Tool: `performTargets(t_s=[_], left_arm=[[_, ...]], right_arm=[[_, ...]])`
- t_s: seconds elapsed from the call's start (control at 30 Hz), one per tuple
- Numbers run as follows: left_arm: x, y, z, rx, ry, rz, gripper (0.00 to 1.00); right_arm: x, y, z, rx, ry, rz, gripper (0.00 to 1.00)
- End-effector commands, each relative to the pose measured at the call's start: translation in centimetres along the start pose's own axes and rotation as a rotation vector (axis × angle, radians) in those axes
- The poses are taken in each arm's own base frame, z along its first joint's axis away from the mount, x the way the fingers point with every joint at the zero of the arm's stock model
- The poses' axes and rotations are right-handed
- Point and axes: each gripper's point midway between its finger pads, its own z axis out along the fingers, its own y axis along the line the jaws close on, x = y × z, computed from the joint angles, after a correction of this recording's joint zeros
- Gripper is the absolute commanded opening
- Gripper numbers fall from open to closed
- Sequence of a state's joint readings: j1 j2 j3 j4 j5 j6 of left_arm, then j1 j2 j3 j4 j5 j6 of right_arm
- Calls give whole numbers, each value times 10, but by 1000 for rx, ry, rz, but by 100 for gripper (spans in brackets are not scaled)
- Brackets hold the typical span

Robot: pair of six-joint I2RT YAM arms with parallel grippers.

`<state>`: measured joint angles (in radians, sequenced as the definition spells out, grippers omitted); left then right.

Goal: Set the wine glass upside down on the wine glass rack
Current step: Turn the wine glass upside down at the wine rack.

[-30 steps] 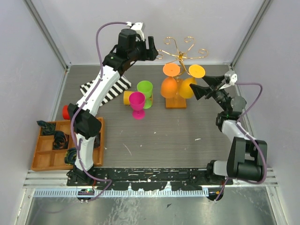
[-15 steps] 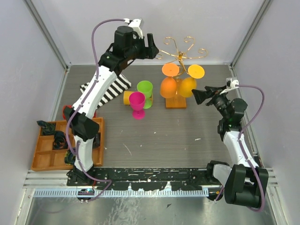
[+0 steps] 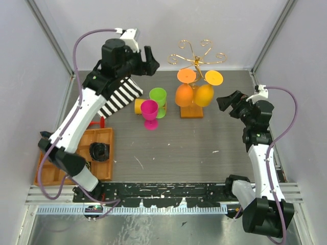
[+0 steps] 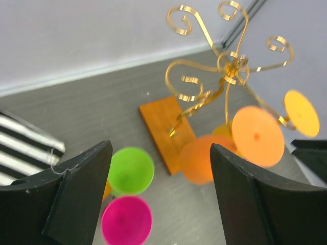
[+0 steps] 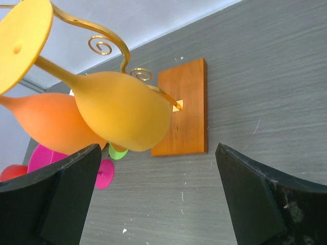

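The wine glass rack [image 3: 197,57] is a gold wire stand on a wooden base [image 3: 192,112] at the back of the table. An orange wine glass [image 3: 184,94] and a yellow wine glass [image 3: 205,95] hang upside down from it. A pink wine glass [image 3: 149,113] and a green wine glass [image 3: 158,99] stand upright left of the base. My left gripper [image 3: 152,60] hovers open and empty, up and to the left of the rack [image 4: 225,66]. Its view looks down on the green glass [image 4: 130,171] and pink glass [image 4: 126,220]. My right gripper [image 3: 224,104] is open and empty, right of the yellow glass [image 5: 122,109].
A striped cloth [image 3: 120,97] lies at the back left, with a yellow cup [image 3: 138,105] on its side behind the pink glass. A compartmented wooden tray [image 3: 51,172] sits at the near left, a red object [image 3: 97,124] just beyond it. Grey walls enclose three sides.
My left gripper has drawn back to the left, away from the rack's arms. My right gripper has pulled slightly right from the hanging yellow glass. Both stayed open.
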<state>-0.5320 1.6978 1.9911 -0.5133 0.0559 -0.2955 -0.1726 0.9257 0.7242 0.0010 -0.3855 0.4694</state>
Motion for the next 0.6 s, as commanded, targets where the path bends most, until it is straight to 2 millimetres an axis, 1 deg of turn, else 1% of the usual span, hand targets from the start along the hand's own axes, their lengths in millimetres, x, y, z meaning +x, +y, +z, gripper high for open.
performTargets(t_s=[0.0, 0.13, 0.23, 0.27, 0.37, 0.47, 0.57], left_arm=[[18, 13, -37, -54, -2, 31, 85], [50, 31, -71, -120, 38, 37, 84], [75, 44, -96, -166, 68, 41, 84], [76, 46, -108, -174, 56, 41, 84], [102, 58, -128, -214, 86, 37, 84], [116, 63, -148, -231, 99, 37, 84], [133, 67, -165, -233, 122, 39, 84]], right_arm=[[-3, 12, -17, -6, 27, 31, 100], [10, 21, -27, -40, 61, 72, 100], [24, 15, -35, -8, 105, 77, 100], [29, 14, -37, -1, 126, 74, 100], [38, 7, -44, 45, 182, 72, 100], [43, 7, -51, 65, 226, 69, 100], [42, 5, -62, 104, 225, 58, 100]])
